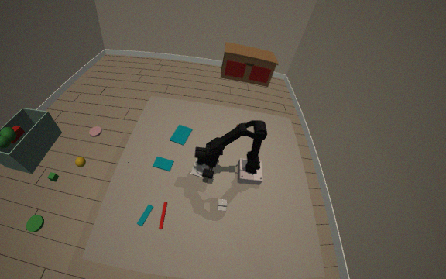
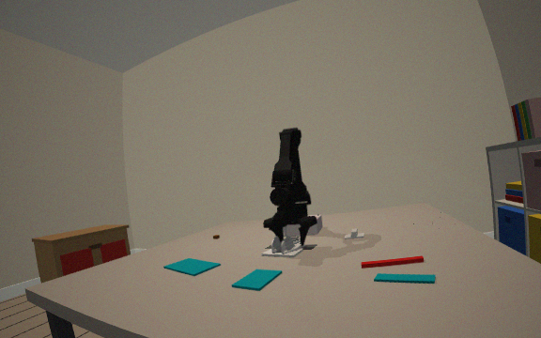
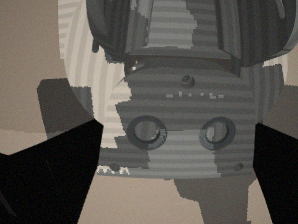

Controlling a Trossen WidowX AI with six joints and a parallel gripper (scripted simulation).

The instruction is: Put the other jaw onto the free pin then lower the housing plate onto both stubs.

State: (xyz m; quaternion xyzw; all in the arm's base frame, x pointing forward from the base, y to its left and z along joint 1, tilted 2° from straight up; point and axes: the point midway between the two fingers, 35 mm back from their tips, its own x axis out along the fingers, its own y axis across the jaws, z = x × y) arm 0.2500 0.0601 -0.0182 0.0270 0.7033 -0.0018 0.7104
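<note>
The housing plate (image 3: 187, 107), striped grey with two round holes, lies between the fingers of my gripper (image 3: 177, 128) (image 2: 290, 243), which is shut on its sides. Something pale shows inside both holes; whether the plate is fully down and level on the stubs cannot be told. Beneath it is the pale base (image 3: 77, 62) (image 2: 274, 253) on the table. The left jaw (image 3: 106, 35) and right jaw (image 3: 265, 37) show at the top of the wrist view, on either side of the plate's far end. Their pins and gear teeth are hidden under the plate.
Teal plates (image 1: 181, 135) (image 1: 163, 163), a teal strip (image 1: 145, 215) (image 2: 405, 278) and a red bar (image 1: 162, 215) (image 2: 393, 262) lie on the table. A small white piece (image 1: 222, 204) (image 2: 354, 235) lies beside the arm. A small brown object (image 2: 216, 237) is further back.
</note>
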